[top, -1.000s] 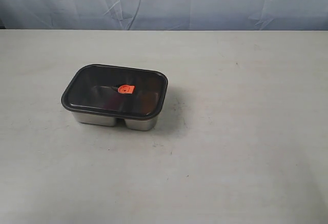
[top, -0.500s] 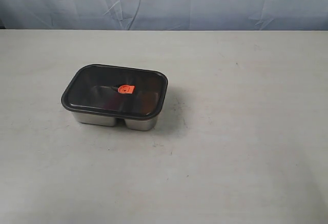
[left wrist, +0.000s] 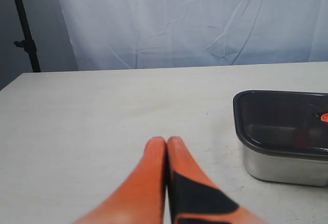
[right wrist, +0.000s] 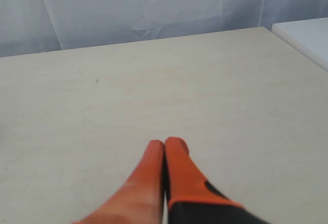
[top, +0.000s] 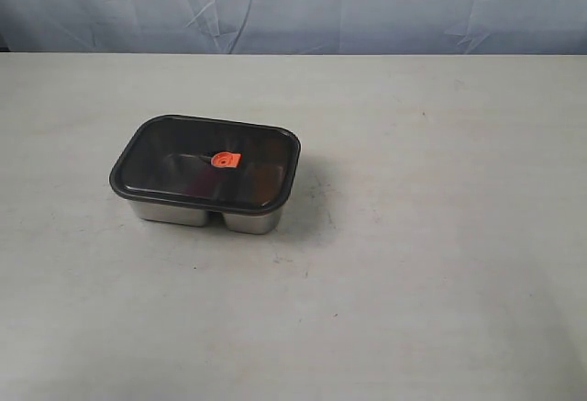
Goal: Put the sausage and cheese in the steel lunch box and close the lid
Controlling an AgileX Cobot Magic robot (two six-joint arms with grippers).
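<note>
Steel lunch box [top: 204, 215] sits on worktop [top: 422, 254], left of centre in exterior view. Lid [top: 174, 155] is on, seated flat over the whole rim, with the orange-red valve tab [top: 224, 160] in the middle of it. The lid is dark, so contents are hard to read. A dim reddish patch [left wrist: 302, 138] shows through it in left wrist view, cannot tell what it is. Sausage and cheese can't be made out under the lid.

Left hand [left wrist: 166, 143] is clenched, orange fingers pressed tip to tip, gripping nothing. It is over bare worktop, box off to one side and clear of it, no contact. Right hand [right wrist: 164, 144] is also clenched, tips together and nothing between them, over bare worktop. Neither hand shows in exterior view.

Pale cloth backdrop [top: 303, 2] hangs behind worktop, and a black stand [left wrist: 23, 29] is at its edge.
</note>
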